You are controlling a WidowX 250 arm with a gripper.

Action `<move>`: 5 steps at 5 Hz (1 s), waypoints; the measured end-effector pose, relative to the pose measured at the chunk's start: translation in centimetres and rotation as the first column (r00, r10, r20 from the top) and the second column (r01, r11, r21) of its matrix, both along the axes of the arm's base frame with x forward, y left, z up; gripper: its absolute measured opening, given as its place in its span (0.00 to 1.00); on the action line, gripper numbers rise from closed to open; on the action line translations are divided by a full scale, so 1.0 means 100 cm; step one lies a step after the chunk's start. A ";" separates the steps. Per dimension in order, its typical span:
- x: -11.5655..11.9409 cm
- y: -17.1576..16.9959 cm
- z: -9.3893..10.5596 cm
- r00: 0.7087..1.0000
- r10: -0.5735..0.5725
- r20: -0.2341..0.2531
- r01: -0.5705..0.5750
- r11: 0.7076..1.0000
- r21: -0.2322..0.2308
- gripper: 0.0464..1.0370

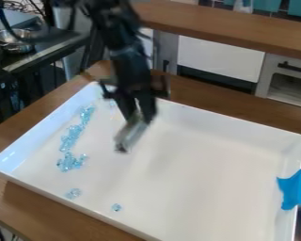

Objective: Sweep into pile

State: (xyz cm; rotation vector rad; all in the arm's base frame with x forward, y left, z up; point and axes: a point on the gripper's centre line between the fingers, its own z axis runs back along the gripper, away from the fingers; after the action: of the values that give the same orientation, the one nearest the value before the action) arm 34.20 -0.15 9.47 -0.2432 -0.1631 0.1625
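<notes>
Nearest us, two small blue clusters [116, 207] sit in the white tray [225, 127]; beyond, we've a bigger clump [71, 162] and a strip of blue pieces [71, 134] trailing away! Beside that strip, our gripper [138, 114] grips a greyish tool [131, 134].

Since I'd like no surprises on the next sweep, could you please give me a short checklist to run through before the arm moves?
1. Tool has the sweeping piece in its grip: ok.
2. Sweeping piece touching the tray floor: cannot tell.
3. Blue bits seen here inside the tray: ok.
4. Bits gathered into one pile: not ok; a ragged strip along the picture's left, with stragglers nearer the front.
5. Crumpled blue thing at the tray's right edge away from the tool: ok.
</notes>
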 end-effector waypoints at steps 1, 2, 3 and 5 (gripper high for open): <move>-0.027 -0.047 -0.023 0.994 -0.105 0.030 0.103 0.992 0.066 0.32; -0.036 -0.051 -0.039 0.992 -0.118 0.048 0.112 0.988 0.105 0.32; -0.039 -0.047 -0.047 0.989 -0.135 0.067 0.124 0.983 0.138 0.32; -0.038 -0.006 -0.055 0.990 -0.117 0.079 0.101 0.978 0.183 0.32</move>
State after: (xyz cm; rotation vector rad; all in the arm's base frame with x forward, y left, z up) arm 30.37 -0.79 3.97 -0.0796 -0.2510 0.0276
